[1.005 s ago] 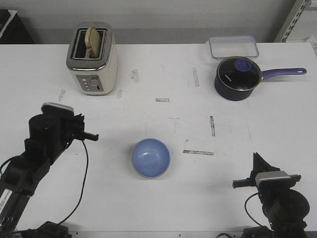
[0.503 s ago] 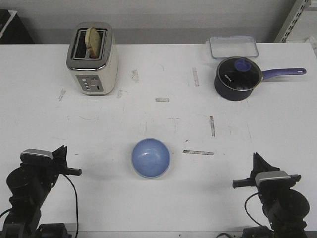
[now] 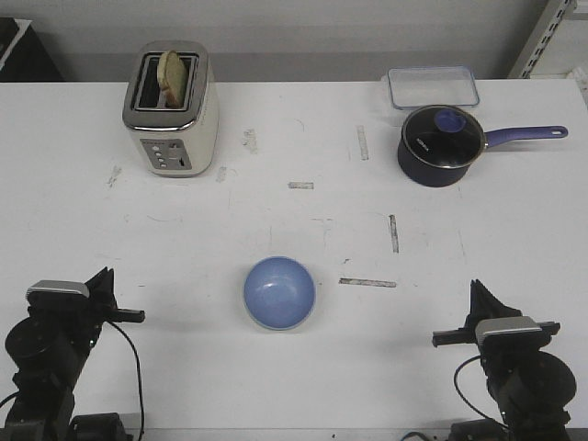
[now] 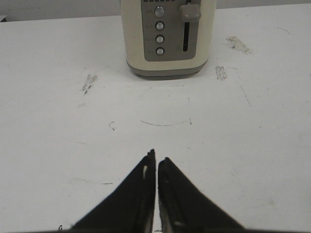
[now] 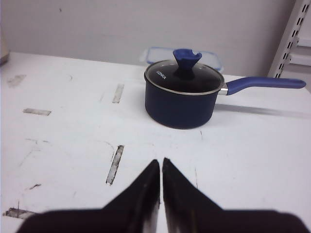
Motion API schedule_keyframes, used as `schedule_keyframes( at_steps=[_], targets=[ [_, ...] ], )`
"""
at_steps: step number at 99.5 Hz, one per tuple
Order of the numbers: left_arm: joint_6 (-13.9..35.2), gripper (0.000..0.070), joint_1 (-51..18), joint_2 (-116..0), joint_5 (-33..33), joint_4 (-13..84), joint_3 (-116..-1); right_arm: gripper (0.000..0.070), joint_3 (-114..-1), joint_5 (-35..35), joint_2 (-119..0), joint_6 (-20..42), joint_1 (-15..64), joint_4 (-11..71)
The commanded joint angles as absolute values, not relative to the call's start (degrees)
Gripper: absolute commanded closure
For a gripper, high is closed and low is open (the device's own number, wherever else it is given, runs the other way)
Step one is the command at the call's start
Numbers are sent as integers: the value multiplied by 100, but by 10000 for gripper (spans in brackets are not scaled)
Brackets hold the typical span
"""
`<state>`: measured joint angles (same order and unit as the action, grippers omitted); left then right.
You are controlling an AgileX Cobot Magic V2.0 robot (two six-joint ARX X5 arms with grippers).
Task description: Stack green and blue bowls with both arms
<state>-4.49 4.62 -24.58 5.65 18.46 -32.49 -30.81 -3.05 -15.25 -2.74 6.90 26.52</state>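
Both arms sat low at the near edge of the tabletop (image 3: 303, 386), left pincer (image 3: 110, 292) and right pincer (image 3: 480, 308) each w/ jaws pressed together, holding nothing; wrist views showed the tips nearly touching over bare surface. Btwn them, slightly farther out, the blue bowl (image 3: 279, 292) rested upright near the tabletop's centre, well apart from both pincers: inward and to the right of the left one, inward and to the left of the right one, roughly equidistant, left perhaps marginally nearer. Being round, it offered no long axis. A pale rim under it may be the green bowl, but that couldn't be told; no separate green bowl was in sight. Beyond stood the toaster (image 3: 171, 108) on the far left, and the saucepan (image 3: 441, 145) w/ a clear container (image 3: 433, 86) behind it on the far right.
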Motion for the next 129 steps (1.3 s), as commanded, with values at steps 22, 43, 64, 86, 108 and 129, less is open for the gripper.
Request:
schedule_keyframes(
  at_steps=[22, 43, 64, 86, 108, 129],
  targets=[
    [-399, 699, 464, -2053, 539, 1787, -3312, 700, -3107, -305, -1546, -239, 694, 2580],
    [-375, 699, 305, -1605, 427, 1782, -3288, 700, -3107, -305, -1546, -239, 694, 2578],
    [-38, 699, -161, -978, -574, 1575, -2606, 700, -3107, -305, -1546, -239, 694, 2578],
    [-40, 699, 174, -283, -517, 255, -1199, 700, -3107, -305, -1546, -239, 694, 2578],
    [-34, 699, 338, -21, -322, -871, -71, 700, -3107, -305, -1540, -239, 696, 2576],
    [-40, 699, 333, -19, -294, -775, -69, 700, -3107, -303, -1542, -239, 701, 2574]
  ],
)
